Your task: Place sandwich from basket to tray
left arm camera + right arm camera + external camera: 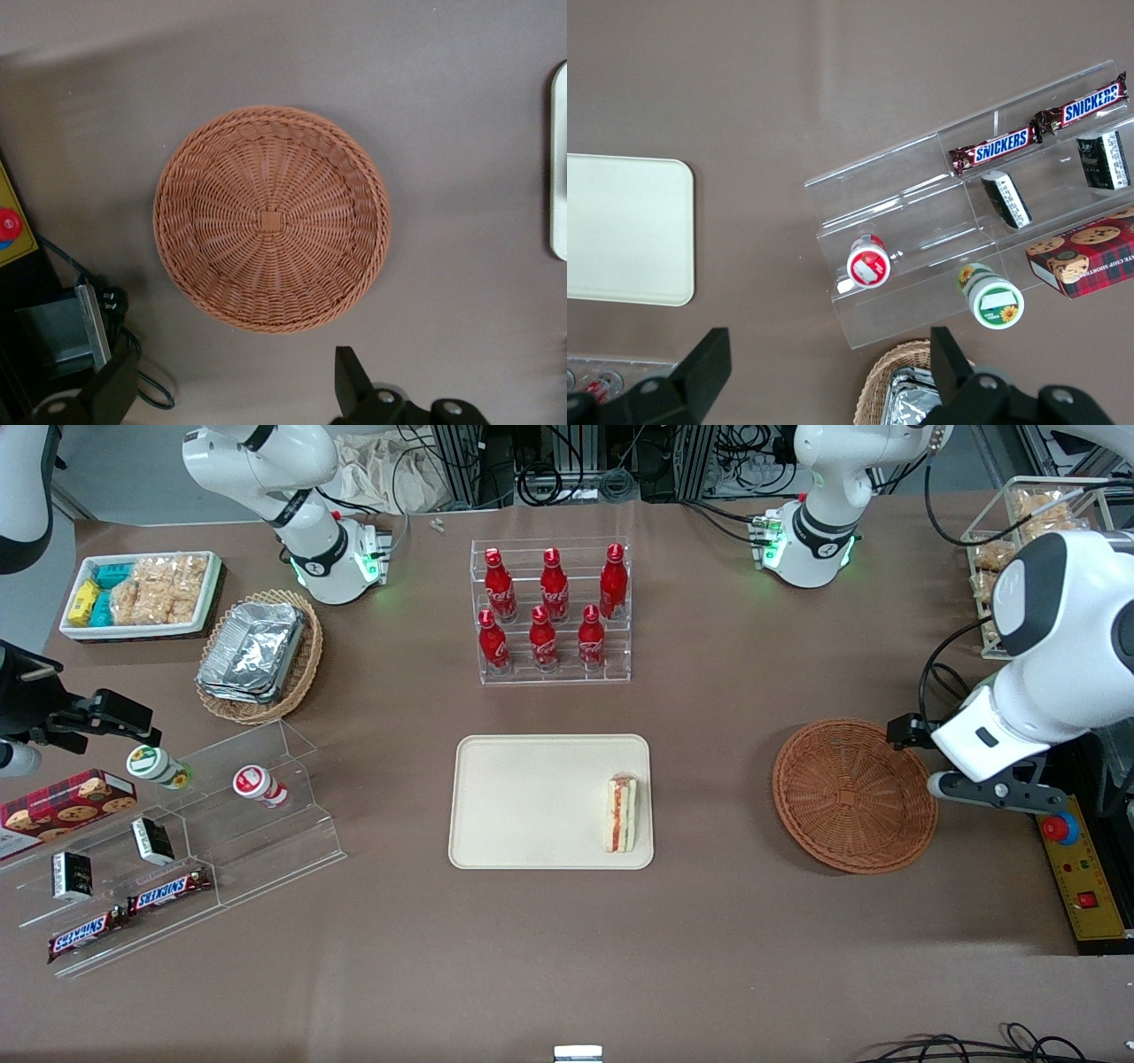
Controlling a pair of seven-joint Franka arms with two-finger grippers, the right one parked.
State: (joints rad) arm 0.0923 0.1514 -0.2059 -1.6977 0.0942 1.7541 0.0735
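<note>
The sandwich (622,813) lies on the cream tray (532,797), close to the tray's edge that faces the basket. The reddish-brown wicker basket (855,795) stands empty toward the working arm's end of the table. In the left wrist view the basket (272,219) shows whole with a bare woven bottom, and a strip of the tray's rim (560,159) shows at the frame's edge. My gripper (921,757) hovers above the basket's outer rim, on the side away from the tray. The gripper (235,390) is open, and only bare tablecloth lies between its fingers.
A clear rack of red bottles (551,611) stands farther from the front camera than the tray. A yellow control box with a red button (1076,868) sits beside the basket. A tan basket with foil containers (259,657), a white snack bin (142,595) and a clear snack stand (177,841) lie toward the parked arm's end.
</note>
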